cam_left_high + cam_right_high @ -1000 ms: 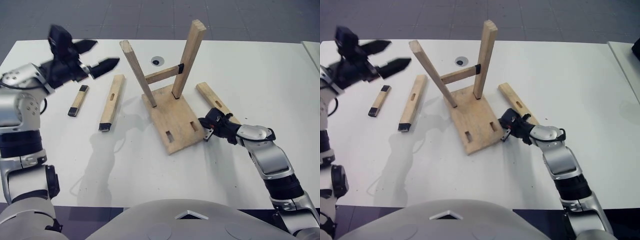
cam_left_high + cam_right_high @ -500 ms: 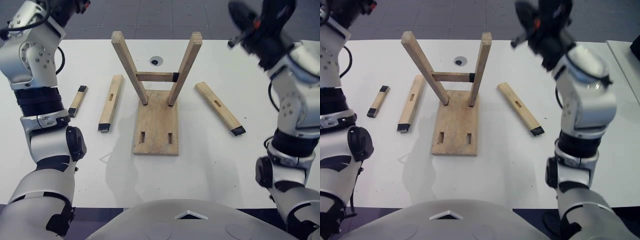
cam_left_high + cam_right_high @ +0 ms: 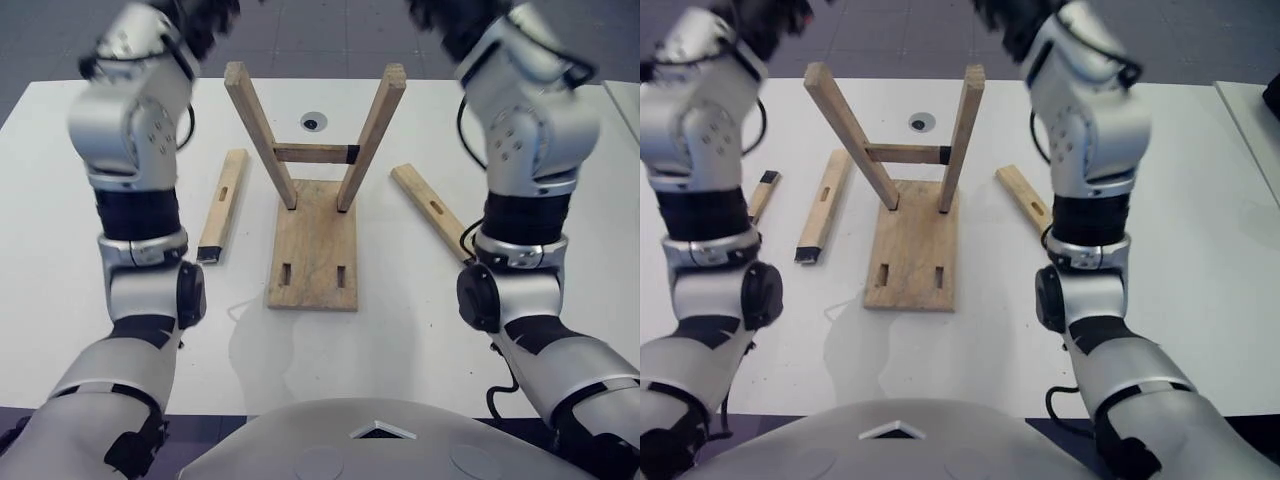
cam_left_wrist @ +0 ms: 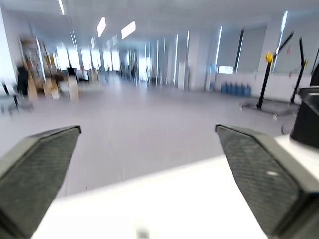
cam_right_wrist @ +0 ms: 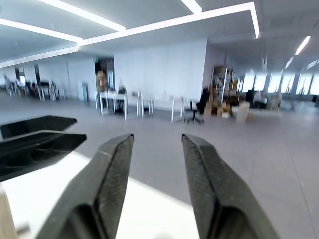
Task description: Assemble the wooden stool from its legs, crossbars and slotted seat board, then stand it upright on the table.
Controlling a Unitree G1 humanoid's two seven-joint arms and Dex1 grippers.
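Lying flat mid-tabletop (image 3: 400, 330), seat board (image 3: 312, 245) carries two standing legs (image 3: 258, 130) joined by a crossbar (image 3: 315, 154); loose legs (image 3: 224, 205) lie either side. Arms raised: left fingers (image 4: 40, 164) spread wide, right fingers (image 5: 109, 174) apart, both empty.

middle: upright legs (image 3: 262, 135) and crossbar (image 3: 312, 154) block far end of seat board (image 3: 312, 262) | flanks: left loose leg (image 3: 224, 203), right loose leg (image 3: 428, 208) lie flat | free: near tabletop (image 3: 400, 340), gap between uprights above crossbar

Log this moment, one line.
seat: flat | fitted legs: two | fitted crossbar: one | loose legs: two | loose crossbar: one | left hand: open, empty | right hand: open, empty
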